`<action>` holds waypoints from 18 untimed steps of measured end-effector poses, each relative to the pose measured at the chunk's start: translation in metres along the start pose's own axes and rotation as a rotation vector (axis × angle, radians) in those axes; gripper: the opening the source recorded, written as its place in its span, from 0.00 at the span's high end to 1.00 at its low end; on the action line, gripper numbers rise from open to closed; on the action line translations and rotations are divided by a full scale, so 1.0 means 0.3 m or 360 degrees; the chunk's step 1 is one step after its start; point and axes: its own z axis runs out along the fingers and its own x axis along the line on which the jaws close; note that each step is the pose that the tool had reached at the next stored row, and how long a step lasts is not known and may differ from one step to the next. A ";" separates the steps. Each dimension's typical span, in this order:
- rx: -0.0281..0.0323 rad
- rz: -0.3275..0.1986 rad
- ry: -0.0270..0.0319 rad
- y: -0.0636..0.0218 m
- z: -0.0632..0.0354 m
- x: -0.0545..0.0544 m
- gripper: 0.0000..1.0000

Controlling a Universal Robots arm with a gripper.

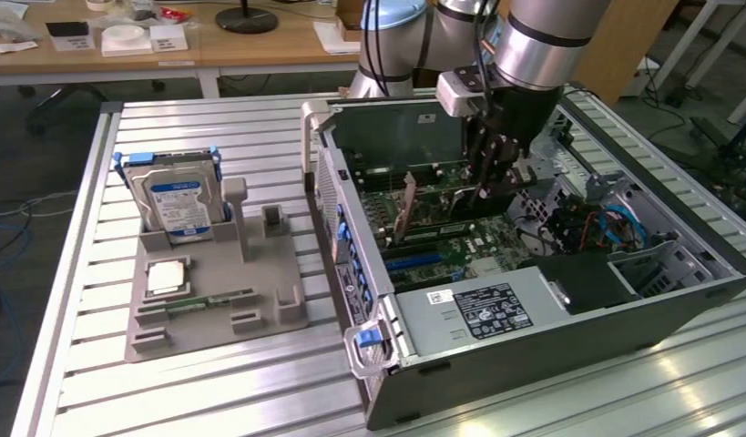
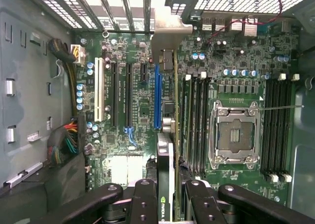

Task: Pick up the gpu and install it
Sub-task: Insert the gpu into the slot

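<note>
The gpu (image 1: 444, 202) is a thin black card standing on edge inside the open computer case (image 1: 385, 364), just above the green motherboard (image 1: 470, 250). My gripper (image 1: 488, 196) reaches down into the case and is shut on the card's end. In the wrist view the gpu (image 2: 167, 160) runs edge-on away from my gripper (image 2: 170, 199). One black finger (image 2: 145, 202) presses each side of it. Its silvery bracket (image 2: 165, 34) sits at the case's slotted rear wall. The card lies right beside the long blue slot (image 2: 157, 96). Whether it is seated I cannot tell.
A grey fixture tray (image 1: 154, 337) stands at the exterior view's left with a silver hard drive (image 1: 178, 205), a square chip (image 1: 166, 273) and a green memory stick (image 1: 215, 299). Inside the case are the processor socket (image 2: 234, 135), memory slots (image 2: 278, 120) and coloured cables (image 2: 64, 140).
</note>
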 end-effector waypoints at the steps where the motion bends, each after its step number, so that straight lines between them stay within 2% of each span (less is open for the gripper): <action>1: 0.00000 0.0000 -0.00001 0.000 0.000 0.000 0.73; 18: -0.00001 0.0000 -0.00002 0.000 0.023 0.001 0.73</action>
